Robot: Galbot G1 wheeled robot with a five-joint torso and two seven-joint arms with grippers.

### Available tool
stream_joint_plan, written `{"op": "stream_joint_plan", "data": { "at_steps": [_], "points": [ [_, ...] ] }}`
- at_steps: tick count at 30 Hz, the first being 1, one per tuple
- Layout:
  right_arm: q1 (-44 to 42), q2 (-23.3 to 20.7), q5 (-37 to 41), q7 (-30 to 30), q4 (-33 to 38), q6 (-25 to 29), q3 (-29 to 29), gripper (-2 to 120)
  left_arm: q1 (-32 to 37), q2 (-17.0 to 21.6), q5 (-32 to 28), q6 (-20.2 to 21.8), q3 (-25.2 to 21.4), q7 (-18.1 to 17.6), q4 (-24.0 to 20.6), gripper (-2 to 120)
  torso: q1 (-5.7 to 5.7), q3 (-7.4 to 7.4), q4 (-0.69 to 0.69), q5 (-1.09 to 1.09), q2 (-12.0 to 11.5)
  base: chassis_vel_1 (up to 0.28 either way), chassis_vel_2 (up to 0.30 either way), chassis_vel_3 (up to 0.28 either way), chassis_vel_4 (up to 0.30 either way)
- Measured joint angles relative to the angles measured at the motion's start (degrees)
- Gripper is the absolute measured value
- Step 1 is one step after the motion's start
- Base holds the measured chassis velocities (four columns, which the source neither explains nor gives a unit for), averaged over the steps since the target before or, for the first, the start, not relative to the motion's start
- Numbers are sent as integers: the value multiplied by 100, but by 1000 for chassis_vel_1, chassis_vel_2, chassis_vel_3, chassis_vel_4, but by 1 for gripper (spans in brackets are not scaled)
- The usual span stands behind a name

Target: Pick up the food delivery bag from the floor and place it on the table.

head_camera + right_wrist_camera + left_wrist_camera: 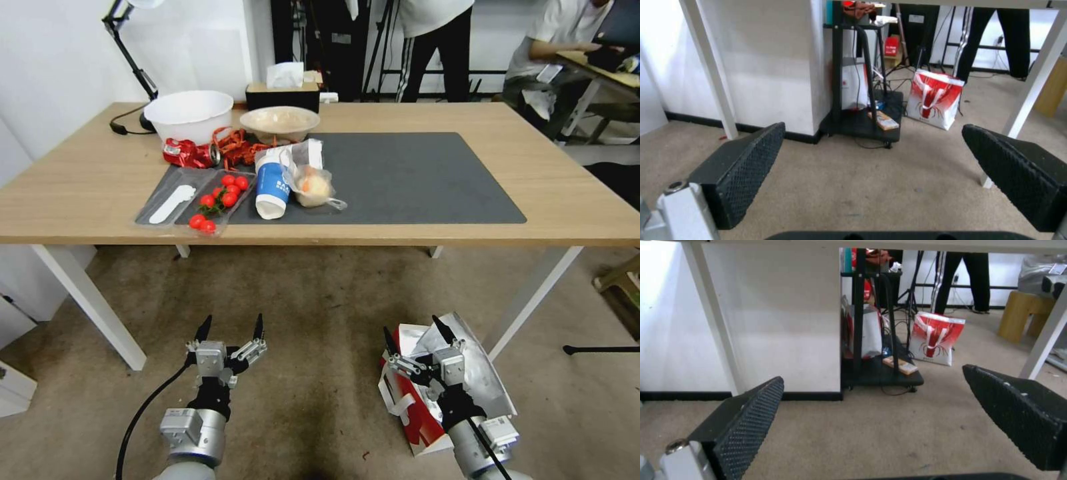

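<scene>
Below the right gripper, boxy foil-lined food delivery bag lies on mottled floor.

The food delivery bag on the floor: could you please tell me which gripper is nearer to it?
Right. The right gripper is open directly over the food delivery bag, overlapping it in the head view. The left gripper, also open, is off to the bag's left above bare floor.

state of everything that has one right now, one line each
food delivery bag: on the floor, upright, foil lining showing, not gripped
left gripper: open, empty, low over the floor
right gripper: open, empty, above the bag
table: upright, grey mat flat on it
blue and white cup: lying on its side on the mat
white bowl: upright
</scene>
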Motion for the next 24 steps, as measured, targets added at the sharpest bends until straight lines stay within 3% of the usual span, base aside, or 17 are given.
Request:
{"op": "stream_joint_plan", "data": {
  "at_steps": [24],
  "points": [
    [24, 0, 83, -81, -69, 152, 36, 100, 16, -21, 76, 2, -1, 20, -48, 100, -208, -349, 0, 0, -555, 0, 0, 0, 0]
  ]
}}
